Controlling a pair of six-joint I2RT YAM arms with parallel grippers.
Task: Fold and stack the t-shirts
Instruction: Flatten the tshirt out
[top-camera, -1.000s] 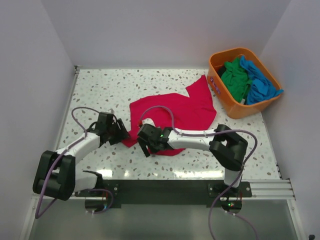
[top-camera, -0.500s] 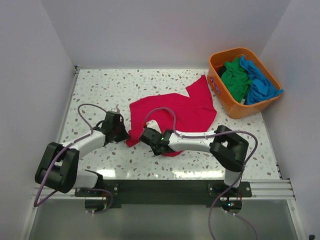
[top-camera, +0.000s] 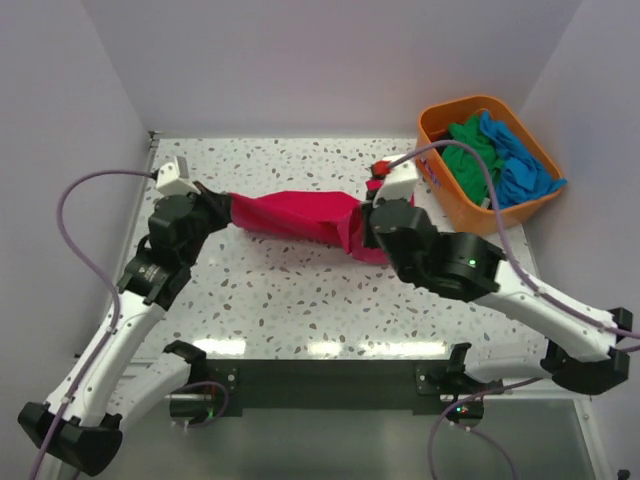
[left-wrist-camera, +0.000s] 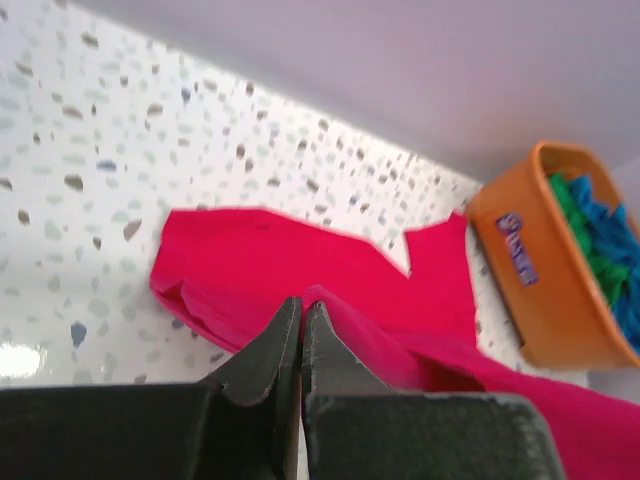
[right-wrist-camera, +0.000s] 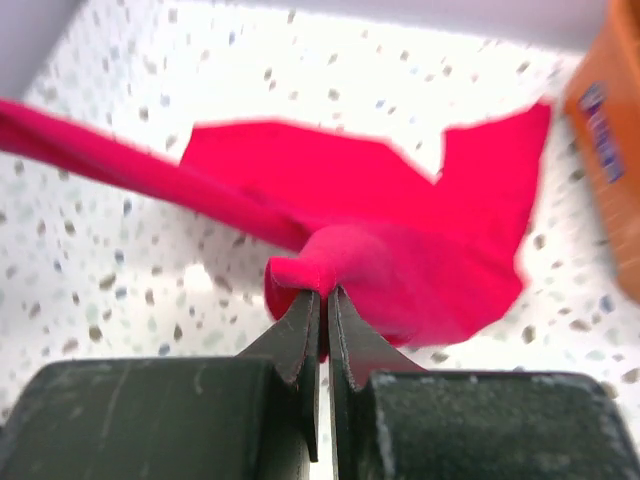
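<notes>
A second ago both claws sat low at the near edge of the flat-lying red t-shirt (top-camera: 292, 214) with their jaws apart. Now both arms are raised and the left claw (top-camera: 222, 207) and right claw (top-camera: 363, 226) are each pinched fully closed on a fold of it, the cloth pulled into a band from one claw to the other. From above, little more than that band and a flap drooping under the right claw is seen. The wrist views add that beyond each claw's tips (left-wrist-camera: 302, 306) (right-wrist-camera: 322, 296) a broad part of the shirt (left-wrist-camera: 300, 255) (right-wrist-camera: 400, 225) spreads over the speckled table (top-camera: 290, 295), smooth crimson, with a notch beside one sleeve. The green t-shirt (top-camera: 468, 160) and blue t-shirt (top-camera: 518, 168) lie crumpled in the orange basket (top-camera: 470, 216), just beyond the right claw.
</notes>
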